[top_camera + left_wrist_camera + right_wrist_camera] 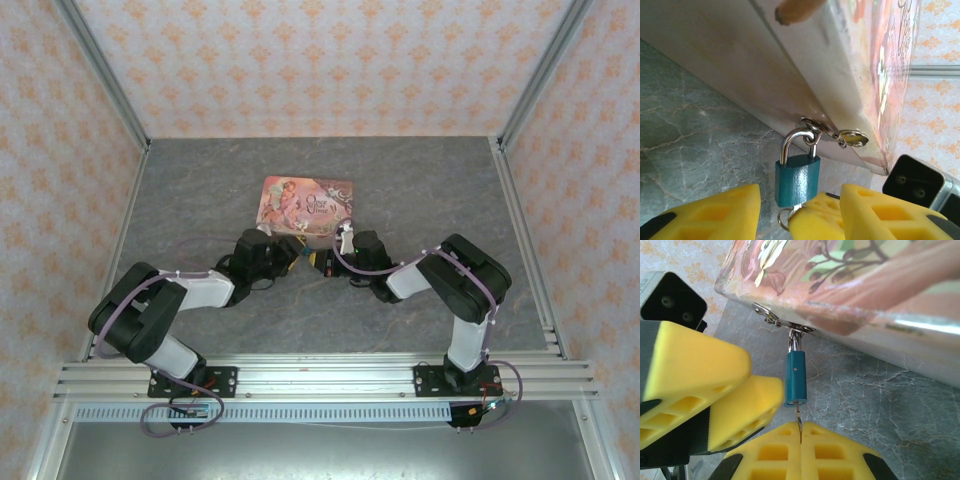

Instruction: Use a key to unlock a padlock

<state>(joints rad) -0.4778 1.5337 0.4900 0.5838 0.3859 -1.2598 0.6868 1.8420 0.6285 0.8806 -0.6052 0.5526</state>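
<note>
Yellow fingers (772, 456) of the right gripper (801, 434) are pressed shut on the key (798, 419), which is seated in the base of the padlock (795, 377). The jaws of the left gripper (800, 199) are set partly apart, flanking the padlock. Beyond, its shackle is hooked through the hasp (785, 325) of the tin (880, 285) on the table (865, 390).

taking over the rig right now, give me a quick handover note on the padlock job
Left hand: open, fingers either side of the padlock, not clamped on it.
Right hand: shut on the key, blade in the padlock's underside.
Padlock hangs by its shackle from the latch of the pink tin.
Done: key inserted. Left: steady the body, turn the key, free the shackle, which looks closed.
</note>
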